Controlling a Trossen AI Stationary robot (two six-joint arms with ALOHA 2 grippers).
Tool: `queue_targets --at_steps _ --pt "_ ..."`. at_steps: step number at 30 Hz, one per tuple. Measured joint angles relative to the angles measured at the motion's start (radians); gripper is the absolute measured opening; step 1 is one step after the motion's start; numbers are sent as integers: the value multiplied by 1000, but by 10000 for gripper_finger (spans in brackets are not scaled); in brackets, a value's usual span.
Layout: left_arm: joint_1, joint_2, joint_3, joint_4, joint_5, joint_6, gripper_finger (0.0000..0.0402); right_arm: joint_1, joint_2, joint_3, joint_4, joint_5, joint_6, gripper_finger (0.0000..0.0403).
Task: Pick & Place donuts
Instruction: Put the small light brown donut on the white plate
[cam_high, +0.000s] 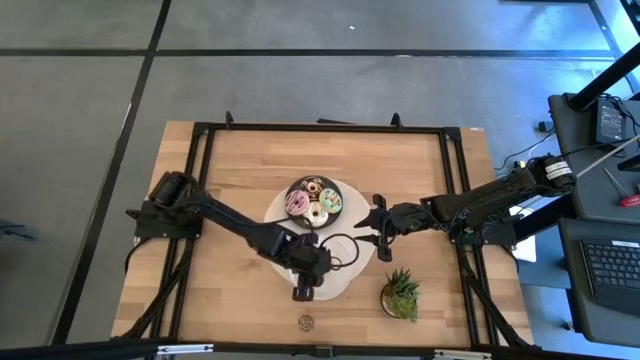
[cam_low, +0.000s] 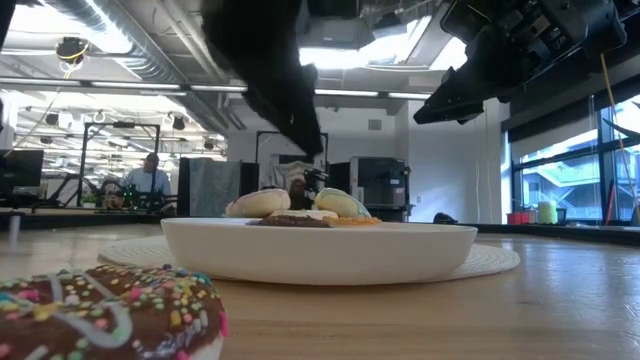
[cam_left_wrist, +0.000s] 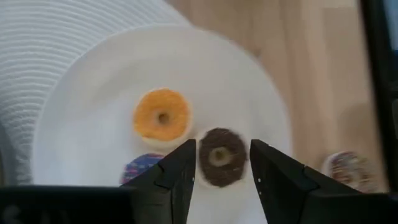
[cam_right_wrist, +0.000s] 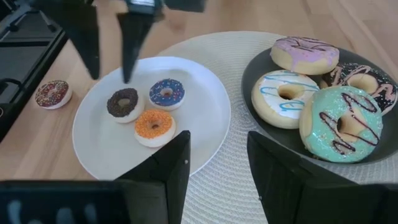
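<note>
At the left, the left gripper (cam_left_wrist: 221, 180) is being held above the white plate (cam_right_wrist: 205, 102), its fingers spread and gripping nothing, with the dark brown mini donut (cam_left_wrist: 219, 157) framed between them in its wrist view. The orange mini donut (cam_left_wrist: 162, 116) and the purple mini donut (cam_right_wrist: 166, 93) are lying just beside it on the same plate, the three touching or nearly so. A brown sprinkled donut (cam_right_wrist: 52, 93) is being left alone on the bare wood off the plate, near the table's front edge.

It cannot be told whether the dark brown mini is about to be picked or was just set down; it is judged that this mini is the step in hand. If a pick is meant, a straight descent is being called for, with the fingers kept clear of the orange neighbour before closing.

Further back, the dark grey plate (cam_right_wrist: 261, 149) is carrying the white donut (cam_right_wrist: 285, 98), pink donut (cam_right_wrist: 304, 55), green donut (cam_right_wrist: 339, 122) and a chocolate iced donut (cam_right_wrist: 367, 81). The right gripper (cam_right_wrist: 217, 177) is being held near it, over the woven mat (cam_right_wrist: 230, 186), fingers parted and empty.
</note>
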Motion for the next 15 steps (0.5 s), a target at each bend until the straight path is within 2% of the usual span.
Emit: queue_targets --at_steps 4,8,15 --pt "-32 -3 0 16 31 -59 144 0 0 0 0 0 0 161" --pt "-86 15 1 52 70 -51 145 0 0 0 -1 0 -1 161" --pt "-189 57 0 194 69 -17 150 0 0 0 0 0 4 161"
